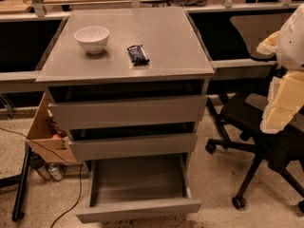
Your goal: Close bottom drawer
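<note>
The bottom drawer point(137, 210) of the grey wood-grain cabinet point(128, 113) is pulled far out toward me. Its flat handleless front panel is low in the view, and its plain grey inside point(137, 178) holds nothing that I can see. The two taller-fronted drawers above it point(128, 111) point(133, 145) stand slightly out from the frame, with dark gaps over them. My arm and gripper point(281, 106), in white and cream covers, are at the right edge at about the height of the upper drawers. They are well right of the cabinet and apart from the bottom drawer.
A white bowl point(91, 38) and a dark snack packet point(137, 54) lie on the cabinet top. A black office chair point(256, 127) stands right of the cabinet, under my arm. At the left are a cardboard box point(45, 132), cans point(51, 171), a black stand leg point(21, 189) and a floor cable.
</note>
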`<state>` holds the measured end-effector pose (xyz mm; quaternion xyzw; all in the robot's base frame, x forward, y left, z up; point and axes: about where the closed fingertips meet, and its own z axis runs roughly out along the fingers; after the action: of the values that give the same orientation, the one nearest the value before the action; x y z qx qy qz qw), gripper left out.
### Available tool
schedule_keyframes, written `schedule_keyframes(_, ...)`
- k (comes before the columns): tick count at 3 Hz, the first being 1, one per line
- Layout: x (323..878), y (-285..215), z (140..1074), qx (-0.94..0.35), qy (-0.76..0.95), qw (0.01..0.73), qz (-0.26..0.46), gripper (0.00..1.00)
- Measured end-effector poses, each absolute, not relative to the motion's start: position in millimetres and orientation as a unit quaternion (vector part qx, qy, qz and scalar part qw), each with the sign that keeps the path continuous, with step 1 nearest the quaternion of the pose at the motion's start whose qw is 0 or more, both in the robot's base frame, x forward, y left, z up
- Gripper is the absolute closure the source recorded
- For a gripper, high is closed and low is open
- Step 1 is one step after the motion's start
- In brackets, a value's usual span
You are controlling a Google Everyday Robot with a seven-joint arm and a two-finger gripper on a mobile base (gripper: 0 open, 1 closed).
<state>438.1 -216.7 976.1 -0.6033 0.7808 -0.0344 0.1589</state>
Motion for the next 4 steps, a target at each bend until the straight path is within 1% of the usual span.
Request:
schedule_keyframes(1, 438, -216, 976, -0.604, 0.78, 0.16, -0.035, 0.0)
schedule_keyframes(2, 436, -205, 965, -0.612, 0.772, 0.168, -0.038, 0.0)
schedule_keyframes(3, 429, -182, 941, -0.635, 0.749, 0.187, -0.033, 0.0)
schedule_keyframes(4, 430, -147, 871, -0.675, 0.708, 0.208, -0.006, 0.0)
